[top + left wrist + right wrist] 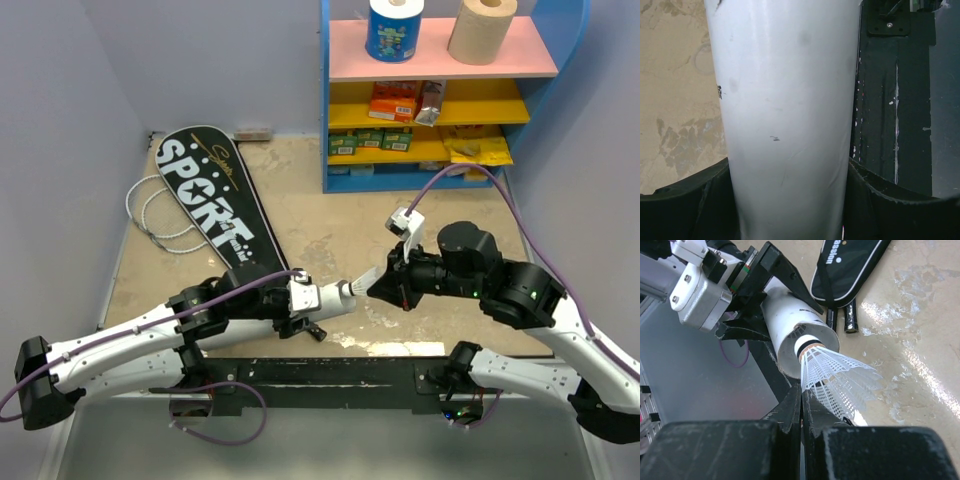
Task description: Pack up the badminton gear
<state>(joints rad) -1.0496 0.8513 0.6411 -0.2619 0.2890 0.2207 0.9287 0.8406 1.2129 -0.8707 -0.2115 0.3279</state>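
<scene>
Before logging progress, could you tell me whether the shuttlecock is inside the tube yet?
Barely in: shuttlecock cork at the tube mouth, skirt wholly outside.

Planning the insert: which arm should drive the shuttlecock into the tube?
Right, probably: the right gripper pinches the shuttlecock by its skirt, cork at the tube mouth; the left gripper only clamps the tube.

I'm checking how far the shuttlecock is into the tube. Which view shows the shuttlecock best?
Right wrist: the shuttlecock is close up, cork at the tube mouth, skirt outside. Top external shows it small, at the tube mouth; left wrist shows just tube.
</scene>
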